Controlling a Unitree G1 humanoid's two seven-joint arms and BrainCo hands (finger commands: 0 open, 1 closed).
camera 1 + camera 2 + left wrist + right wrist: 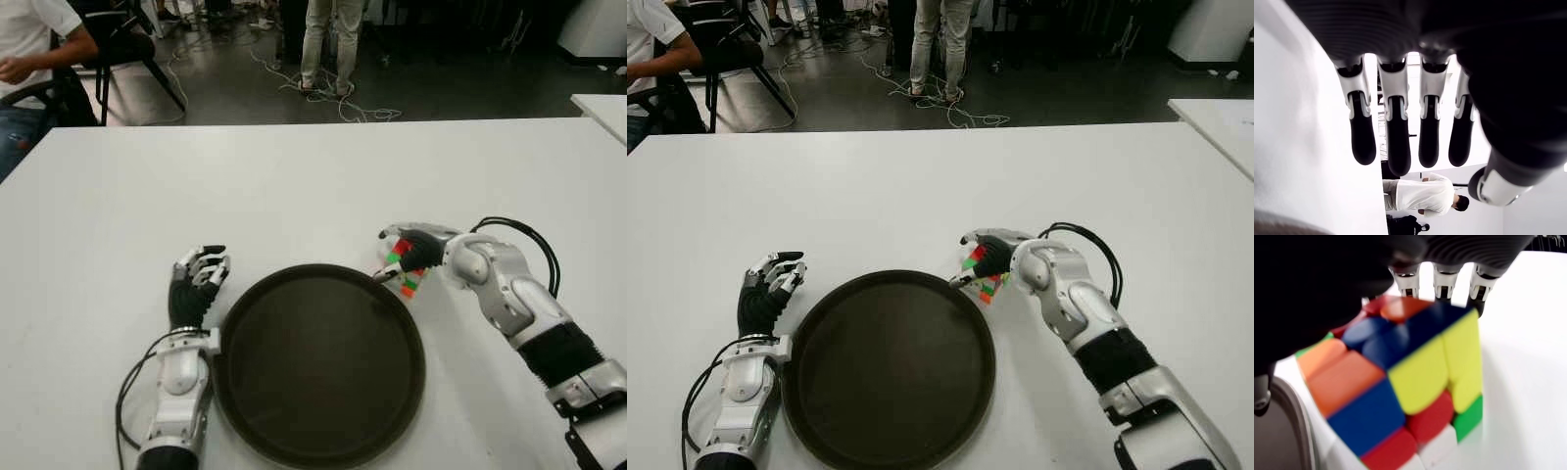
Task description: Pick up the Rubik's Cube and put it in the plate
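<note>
Plate (294, 431) on white table (294, 186); dark floor (441, 88) behind.

Two head cameras look forward and down over the white table (294, 176), set slightly apart, sharing the dark plate (318, 362) at lower centre. Each wrist camera sits very close behind its own fingers; the right one fills with the Rubik's Cube (1400, 382).

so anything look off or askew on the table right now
Nothing stands out. The right hand grips the Rubik's Cube by the plate rim; the cube sits tilted in that grasp. The left hand is open left of the plate.
</note>
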